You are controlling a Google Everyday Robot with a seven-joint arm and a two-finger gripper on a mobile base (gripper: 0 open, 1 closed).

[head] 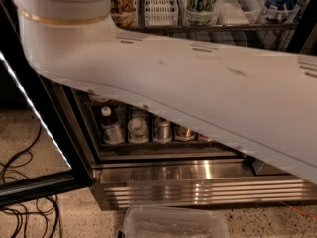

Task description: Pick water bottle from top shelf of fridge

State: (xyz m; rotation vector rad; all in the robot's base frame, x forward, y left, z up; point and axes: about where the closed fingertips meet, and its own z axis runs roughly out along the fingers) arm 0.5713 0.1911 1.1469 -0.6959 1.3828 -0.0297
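**Camera view: arm hogs the shot, gripper out of frame**

Most of what we get is the white arm (pixel 173 83), running from a round joint at upper left down across to the right edge. The gripper is outside the shot, so we can't tell how wide the jaws are or whether they hold or touch anything.

Above the arm we see the front of the top shelf (pixel 237 28), a dark wire rack with white slotted lane trays. At its far right stands what looks like the lower part of the water bottle (pixel 281 1), clear with blue print. A green can (pixel 202 1) and a brown one (pixel 122 1) stand further left on the same rack.

Below the arm, a lower shelf of the fridge (pixel 74 128) holds a small white-capped bottle (pixel 110 125) and a row of cans (pixel 162 129). Its ribbed steel base (pixel 208 187) sits on a speckled floor (pixel 29 133). The black door (pixel 34 185) stands open at left with a bright light strip (pixel 34 113). Black cables (pixel 20 182) lie behind it, and a clear plastic bin (pixel 173 224) sits at bottom centre.
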